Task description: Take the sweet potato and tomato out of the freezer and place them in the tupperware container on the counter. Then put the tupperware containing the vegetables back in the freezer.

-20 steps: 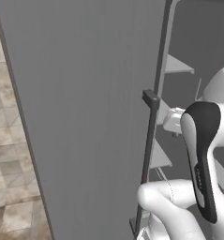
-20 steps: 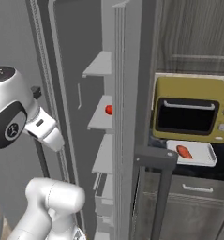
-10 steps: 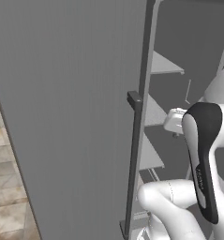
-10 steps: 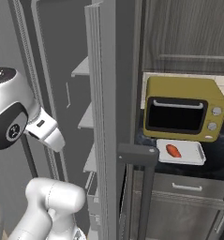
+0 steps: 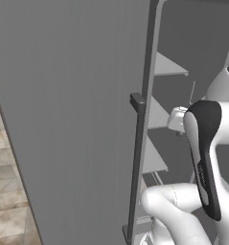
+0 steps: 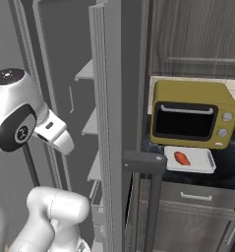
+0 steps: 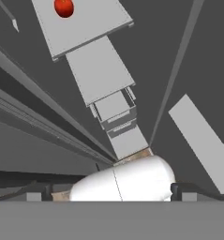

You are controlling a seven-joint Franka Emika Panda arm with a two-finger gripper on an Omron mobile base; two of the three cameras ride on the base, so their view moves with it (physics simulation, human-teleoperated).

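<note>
The tomato point(image 7: 63, 7) is a round red ball on a pale grey shelf point(image 7: 92, 23) inside the freezer point(image 5: 63, 119), far ahead of my gripper point(image 7: 111, 191). The gripper is open, its two dark tips wide apart with nothing between them. The sweet potato point(image 6: 182, 158) lies in the white tupperware container point(image 6: 203, 161) on the black counter point(image 6: 229, 170), in front of the microwave. My arm reaches past the open freezer door point(image 6: 109, 123) toward the shelves.
A mustard-yellow microwave point(image 6: 192, 113) stands on the counter behind the tray. The open door with its dark bar handle point(image 5: 136, 158) stands close on the left. Grey drawers point(image 6: 197, 197) sit under the counter, and stacked shelves and drawers point(image 7: 115, 112) run down the freezer.
Both base views have shifted, so the base has moved. The freezer door's edge now hides the tomato in the right base view. The gripper stays open.
</note>
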